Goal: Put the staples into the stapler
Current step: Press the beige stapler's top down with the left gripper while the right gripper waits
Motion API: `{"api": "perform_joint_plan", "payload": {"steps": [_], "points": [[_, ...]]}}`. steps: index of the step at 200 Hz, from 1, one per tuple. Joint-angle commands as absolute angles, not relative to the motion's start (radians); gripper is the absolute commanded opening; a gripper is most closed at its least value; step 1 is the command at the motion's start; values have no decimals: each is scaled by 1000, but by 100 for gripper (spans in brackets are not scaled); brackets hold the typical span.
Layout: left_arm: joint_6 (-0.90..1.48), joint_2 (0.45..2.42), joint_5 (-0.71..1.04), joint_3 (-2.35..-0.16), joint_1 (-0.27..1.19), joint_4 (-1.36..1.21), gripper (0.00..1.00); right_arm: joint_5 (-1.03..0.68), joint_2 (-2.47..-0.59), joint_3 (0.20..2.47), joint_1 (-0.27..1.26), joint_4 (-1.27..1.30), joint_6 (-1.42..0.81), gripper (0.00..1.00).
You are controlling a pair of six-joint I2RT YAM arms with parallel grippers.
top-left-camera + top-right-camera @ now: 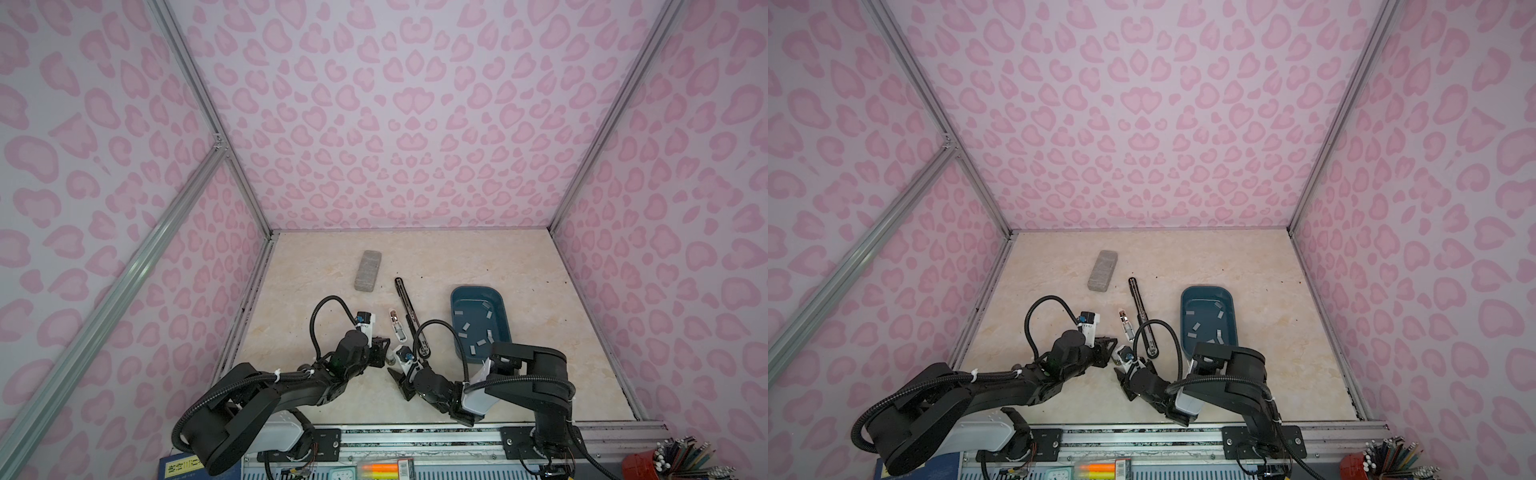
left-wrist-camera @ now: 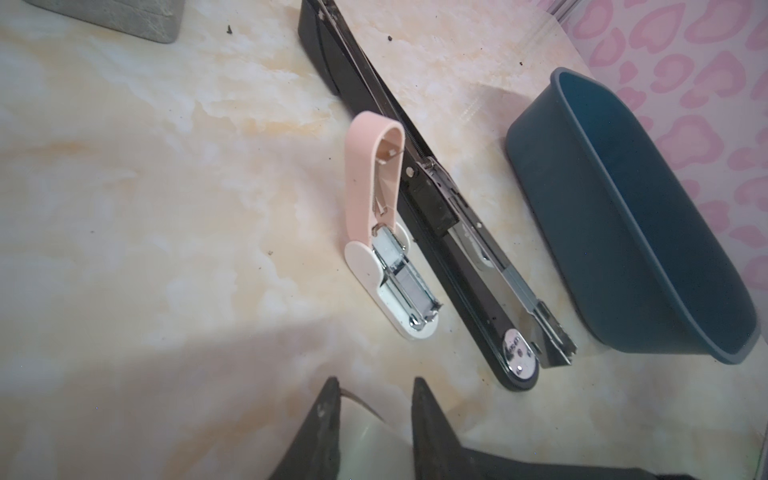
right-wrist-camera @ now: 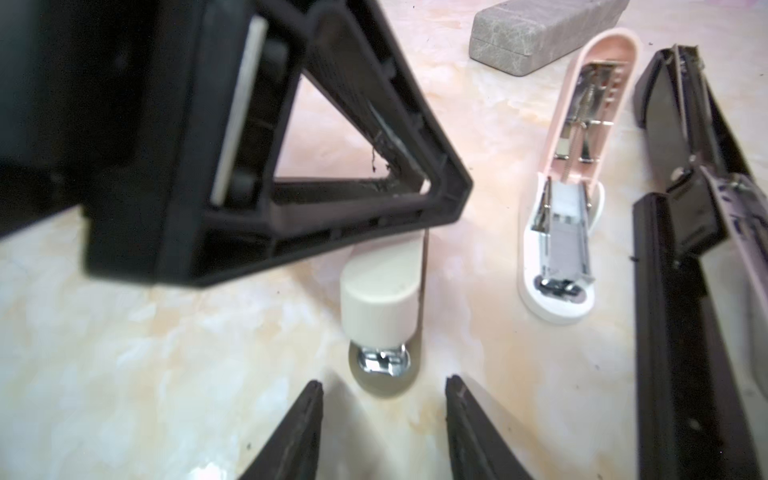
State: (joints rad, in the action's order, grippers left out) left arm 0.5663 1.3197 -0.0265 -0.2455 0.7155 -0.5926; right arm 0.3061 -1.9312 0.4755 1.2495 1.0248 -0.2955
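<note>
Several staples (image 1: 464,331) (image 1: 1195,328) lie loose in the blue tray (image 1: 500,316) (image 1: 1231,307). A long black stapler (image 1: 409,316) (image 2: 457,266) (image 3: 685,332) lies swung open on the table. Beside it a pink stapler (image 1: 397,326) (image 2: 386,216) (image 3: 569,232) stands open, with a grey strip in its channel. My left gripper (image 1: 385,353) (image 2: 374,386) is part open around a small cream stapler (image 3: 378,307) (image 2: 370,440) standing on the table. Just in front of that stapler's chrome nose, my right gripper (image 3: 384,382) (image 1: 395,376) is open and holds nothing.
A grey speckled block (image 1: 367,270) (image 1: 1101,270) (image 3: 540,29) lies at the back left. The blue tray (image 2: 623,232) sits right of the black stapler. Pink-patterned walls close in three sides. A pencil cup (image 1: 681,459) stands off the table's front right.
</note>
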Motion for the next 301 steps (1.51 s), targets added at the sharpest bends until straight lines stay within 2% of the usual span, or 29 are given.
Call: {"api": "perform_joint_plan", "payload": {"steps": [1, 28, 53, 73, 97, 157, 220, 301], "points": [[558, 1319, -51, -245, 718, -607, 32, 276, -1910, 444, 1252, 938, -308, 51], [555, 1337, -53, -246, 718, -614, 28, 265, -1847, 431, 1259, 926, -302, 50], [551, 1344, -62, -246, 719, -614, 25, 284, -1760, 416, 1259, 890, -296, 45], [549, 1341, -61, -244, 721, -616, 25, 301, -1701, 438, 1259, 814, -290, 39], [549, 1333, -59, -239, 721, -617, 25, 319, -1661, 477, 1259, 750, -282, 38], [546, 1341, -61, -236, 723, -625, 24, 360, -1692, 587, 1234, 649, -293, 36], [546, 1338, -57, -240, 726, -622, 23, 307, -1746, 603, 1181, 642, -343, 32], [543, 1336, -55, -238, 728, -625, 22, 343, -1648, 616, 1180, 566, -348, 31]]}}
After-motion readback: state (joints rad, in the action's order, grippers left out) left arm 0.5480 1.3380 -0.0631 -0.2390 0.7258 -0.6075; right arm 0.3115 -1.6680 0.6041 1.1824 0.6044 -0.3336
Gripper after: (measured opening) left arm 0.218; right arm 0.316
